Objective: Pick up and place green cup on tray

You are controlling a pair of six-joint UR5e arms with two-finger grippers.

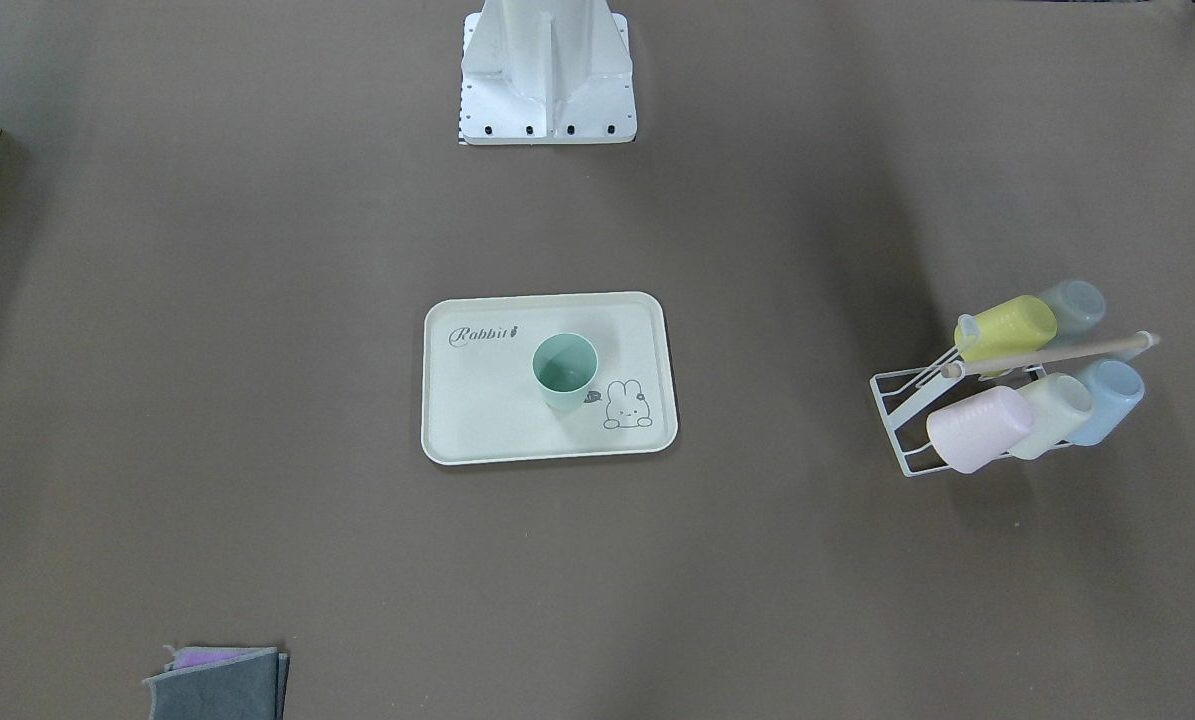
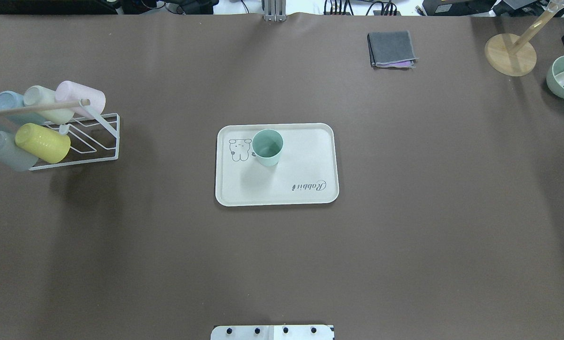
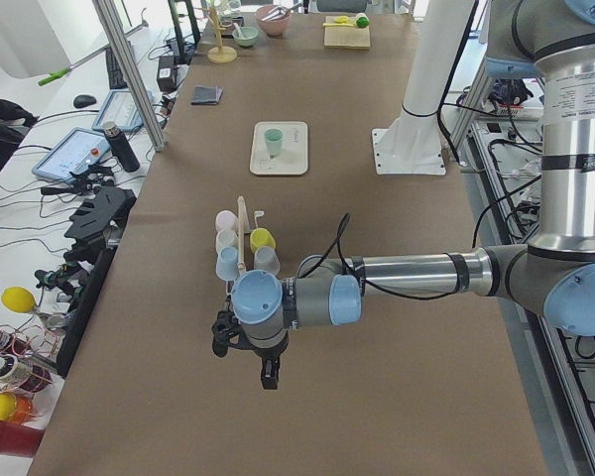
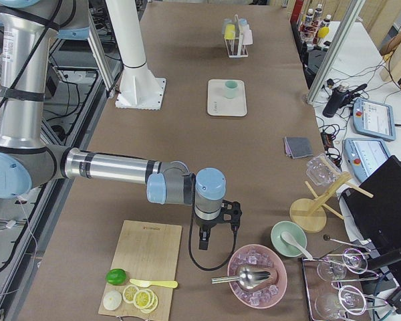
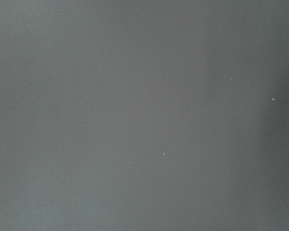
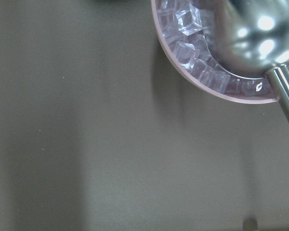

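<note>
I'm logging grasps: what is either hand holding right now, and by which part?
Nothing that shows. The green cup stands free on the tray, and the left hand and right hand hang far from it.

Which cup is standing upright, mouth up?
The green cup, alone on the tray. The other five cups all lie tilted on the wire rack, none standing on its base.

Robotics lab, long brown-covered table (image 2: 404,236), white robot pedestal (image 1: 547,75), teach pendants (image 4: 373,119) alongside, aluminium frame posts (image 3: 129,69), loose cables (image 2: 338,6)
</note>
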